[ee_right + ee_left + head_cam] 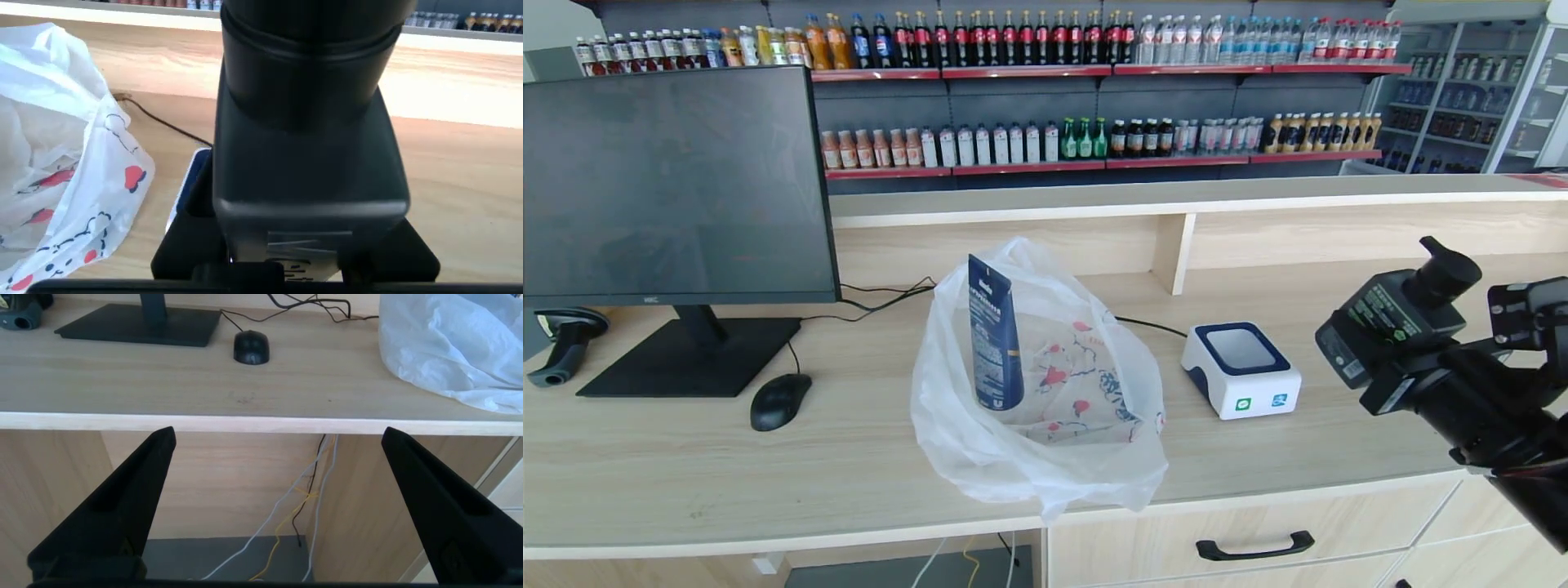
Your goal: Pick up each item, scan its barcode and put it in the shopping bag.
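A black pump bottle (1392, 322) with a white barcode label hangs tilted above the counter, right of the white barcode scanner (1240, 369). My right gripper (1429, 363) is shut on it. The right wrist view has the bottle (306, 139) up close, with the scanner (189, 184) partly hidden behind it. The translucent shopping bag (1037, 392) stands open mid-counter with a dark blue tube (994, 335) upright inside. My left gripper (274, 514) is open and holds nothing, in front of the counter's front edge (245, 420), left of the bag (458, 343).
A monitor (678, 188) on its stand, a black mouse (780, 400) and a hand-held scanner (560, 343) occupy the counter's left side. Cables run behind the bag. A raised ledge (1176, 196) backs the counter. Drawers (1254, 545) lie under the front edge.
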